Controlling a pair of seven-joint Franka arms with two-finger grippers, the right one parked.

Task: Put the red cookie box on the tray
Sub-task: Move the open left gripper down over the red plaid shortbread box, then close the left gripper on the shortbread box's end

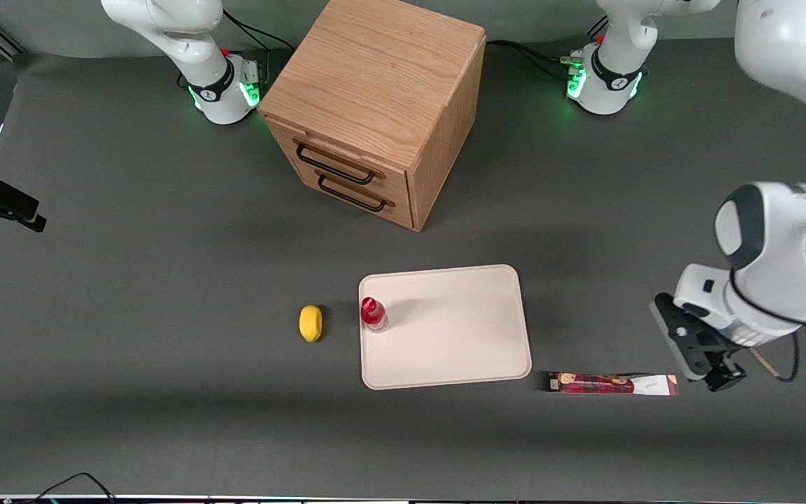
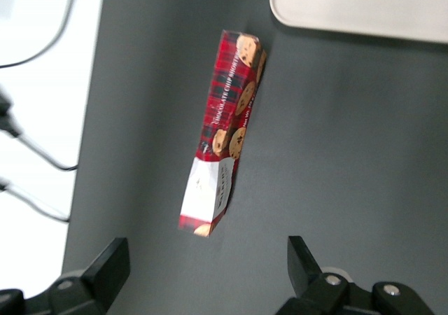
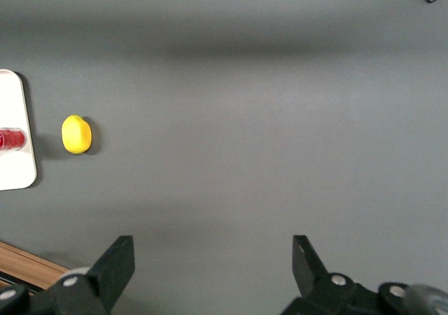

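Observation:
The red cookie box (image 1: 613,383) (image 2: 224,133) lies flat on the grey table, just nearer the front camera than the tray's corner at the working arm's end. Its white end points toward my gripper. The pale beige tray (image 1: 445,325) (image 2: 364,7) sits mid-table. My gripper (image 1: 707,364) (image 2: 208,266) hovers above the table beside the box's white end, toward the working arm's end of the table. It is open, the fingers (image 2: 112,262) spread wide with nothing between them.
A small red-capped bottle (image 1: 373,313) stands on the tray near its edge toward the parked arm. A yellow lemon (image 1: 310,323) lies beside that edge on the table. A wooden drawer cabinet (image 1: 375,105) stands farther from the front camera than the tray.

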